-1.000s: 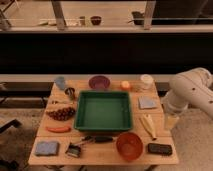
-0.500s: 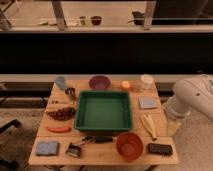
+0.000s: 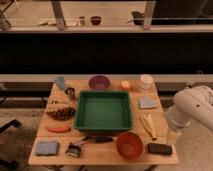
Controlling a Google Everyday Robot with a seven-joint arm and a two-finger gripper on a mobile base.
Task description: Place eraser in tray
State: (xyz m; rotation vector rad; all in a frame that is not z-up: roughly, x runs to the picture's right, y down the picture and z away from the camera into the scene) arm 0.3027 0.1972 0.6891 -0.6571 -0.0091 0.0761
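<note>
The eraser (image 3: 159, 148), a small flat black block, lies at the table's front right corner, just right of the red-orange bowl (image 3: 130, 145). The large green tray (image 3: 104, 93) stands in the middle of the table and holds nothing. My white arm (image 3: 194, 106) comes in from the right. My gripper (image 3: 173, 134) hangs down beside the table's right edge, a little above and to the right of the eraser, apart from it.
A purple bowl (image 3: 99, 81), an orange (image 3: 125, 85) and a white cup (image 3: 145, 80) stand at the back. A blue-grey cloth (image 3: 148, 102) and yellow pieces (image 3: 148, 125) lie right of the tray. A black-handled tool (image 3: 97, 139) lies in front of it.
My arm has moved down and slightly forward, toward the eraser. The things on the table have not moved.
</note>
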